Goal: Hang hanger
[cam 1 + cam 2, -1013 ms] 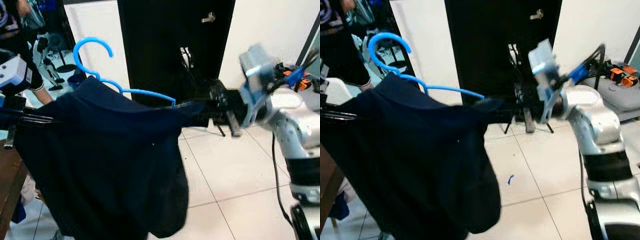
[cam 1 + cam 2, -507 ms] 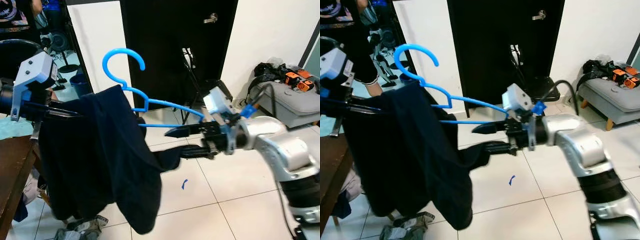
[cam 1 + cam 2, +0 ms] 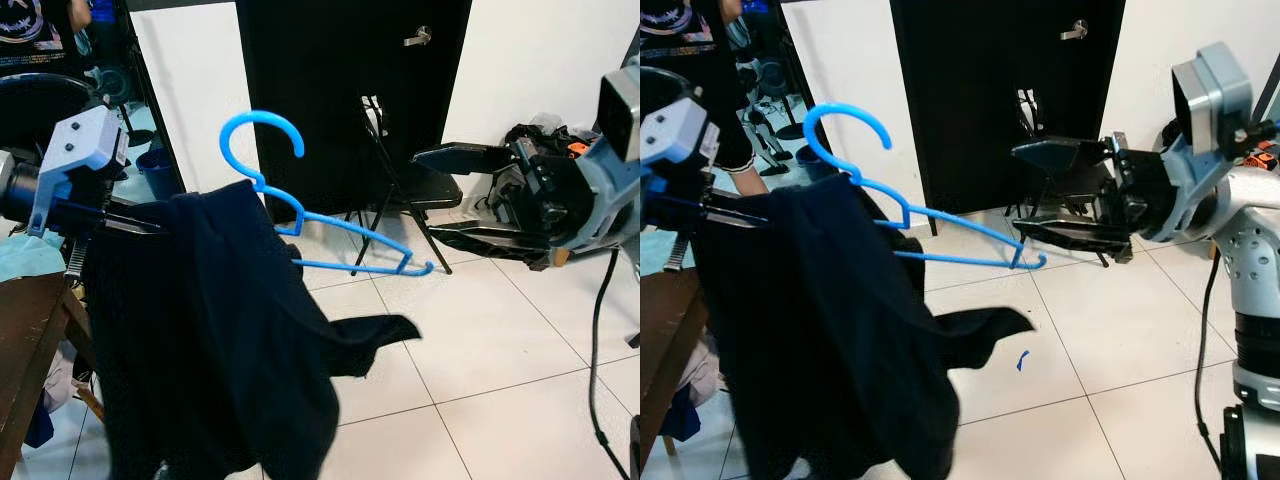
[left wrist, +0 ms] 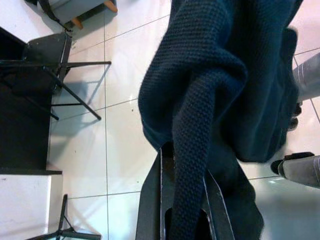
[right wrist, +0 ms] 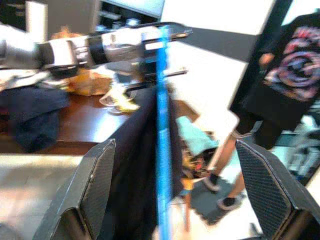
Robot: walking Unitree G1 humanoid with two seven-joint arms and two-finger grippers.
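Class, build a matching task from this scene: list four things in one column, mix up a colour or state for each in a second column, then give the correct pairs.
Things:
1. hanger
2. dark garment
3. right gripper
4. folding chair

States:
a. open, fingers spread, holding nothing
b. black, standing by the door
c. bright blue, its hook pointing up
d. pinched by the left gripper, draped over the hanger's near end

Pairs: 1-c, 2-d, 3-a, 4-b
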